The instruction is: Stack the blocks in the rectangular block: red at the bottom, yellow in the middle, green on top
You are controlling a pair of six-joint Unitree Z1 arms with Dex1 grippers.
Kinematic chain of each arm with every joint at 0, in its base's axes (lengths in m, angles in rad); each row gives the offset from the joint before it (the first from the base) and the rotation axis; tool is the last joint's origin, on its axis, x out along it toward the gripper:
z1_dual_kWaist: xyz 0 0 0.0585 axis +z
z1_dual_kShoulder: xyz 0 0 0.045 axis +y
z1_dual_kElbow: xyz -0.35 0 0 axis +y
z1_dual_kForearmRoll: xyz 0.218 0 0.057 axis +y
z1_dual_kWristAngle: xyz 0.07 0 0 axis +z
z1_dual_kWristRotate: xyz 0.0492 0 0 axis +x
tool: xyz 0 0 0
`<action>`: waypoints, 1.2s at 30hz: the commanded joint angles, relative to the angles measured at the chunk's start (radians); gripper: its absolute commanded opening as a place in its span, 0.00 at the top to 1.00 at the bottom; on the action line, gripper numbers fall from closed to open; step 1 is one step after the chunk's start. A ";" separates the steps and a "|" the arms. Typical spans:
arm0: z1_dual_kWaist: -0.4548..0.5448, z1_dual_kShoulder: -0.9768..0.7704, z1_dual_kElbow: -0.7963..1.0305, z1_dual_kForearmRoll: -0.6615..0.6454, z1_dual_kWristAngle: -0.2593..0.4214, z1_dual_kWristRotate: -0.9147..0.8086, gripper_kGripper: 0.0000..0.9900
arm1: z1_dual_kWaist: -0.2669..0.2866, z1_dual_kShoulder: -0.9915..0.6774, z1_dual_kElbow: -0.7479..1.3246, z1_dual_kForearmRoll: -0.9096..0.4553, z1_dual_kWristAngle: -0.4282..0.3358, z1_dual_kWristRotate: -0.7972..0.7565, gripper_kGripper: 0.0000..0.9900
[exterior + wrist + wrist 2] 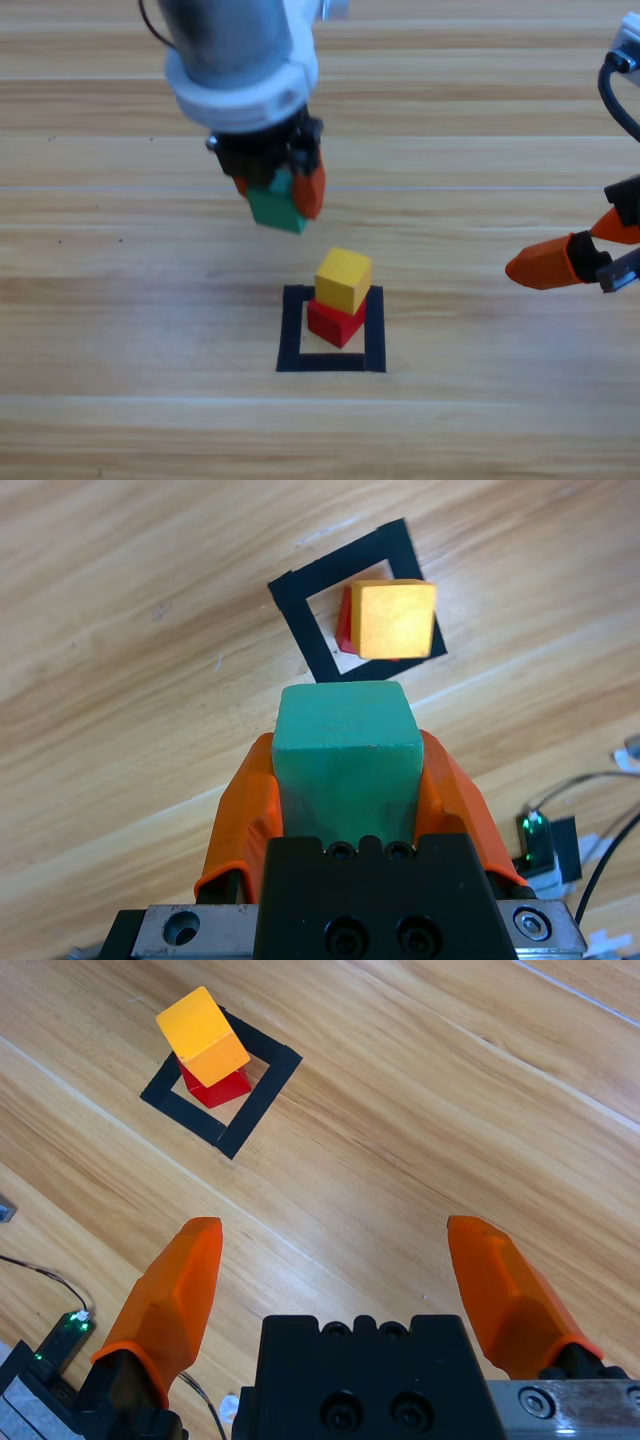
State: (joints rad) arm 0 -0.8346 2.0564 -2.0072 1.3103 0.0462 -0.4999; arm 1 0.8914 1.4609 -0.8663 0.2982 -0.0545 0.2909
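Inside the tape square (331, 362) on the wooden surface (120, 300), the yellow cube (344, 280) sits on the red cube (335, 322), turned a little askew. The left gripper (283, 195) hangs above the surface just behind the square, pointing down, its fingers clamped on the green cube (276, 207). The right gripper (335, 1280) waits at the right edge, well apart from the stack, fingers spread wide.

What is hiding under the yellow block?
A red block sits under the yellow block, inside the black tape square. The red block's top is covered, so only its sides show. The green block is not on the stack yet; the left gripper holds it.
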 commanded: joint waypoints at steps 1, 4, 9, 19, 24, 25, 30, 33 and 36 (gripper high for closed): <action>-0.026 0.116 -0.004 0.012 0.024 -0.138 1.00 | -0.026 -0.010 0.000 0.010 -0.002 -0.006 0.00; -0.031 0.117 -0.019 0.018 0.024 -0.201 1.00 | -0.026 -0.017 0.004 0.012 -0.001 -0.016 0.00; -0.034 0.125 -0.036 0.018 0.023 -0.216 1.00 | -0.026 -0.019 0.006 0.012 -0.001 -0.021 0.00; -0.090 0.163 -0.082 0.018 0.026 -0.166 1.00 | -0.026 -0.017 0.009 0.010 0.002 -0.030 0.00; -0.098 0.179 -0.110 0.017 0.026 -0.117 1.00 | -0.026 -0.014 0.009 0.010 0.005 -0.032 0.00; -0.098 0.182 -0.110 0.017 0.026 -0.114 1.00 | -0.026 -0.013 0.009 0.010 0.005 -0.033 0.00; -0.096 0.194 -0.110 0.017 0.040 -0.103 1.00 | -0.026 -0.013 0.009 0.010 0.007 -0.035 0.00; -0.096 0.212 -0.116 0.017 0.044 -0.091 1.00 | -0.026 -0.013 0.009 0.010 0.007 -0.036 0.00; -0.096 0.220 -0.125 0.017 0.046 -0.078 1.00 | -0.026 -0.011 0.009 0.010 0.007 -0.039 0.00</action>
State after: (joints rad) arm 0 -0.9138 2.2156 -2.1109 1.3189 0.0767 -0.6010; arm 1 0.8913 1.4609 -0.8662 0.2983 -0.0545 0.2591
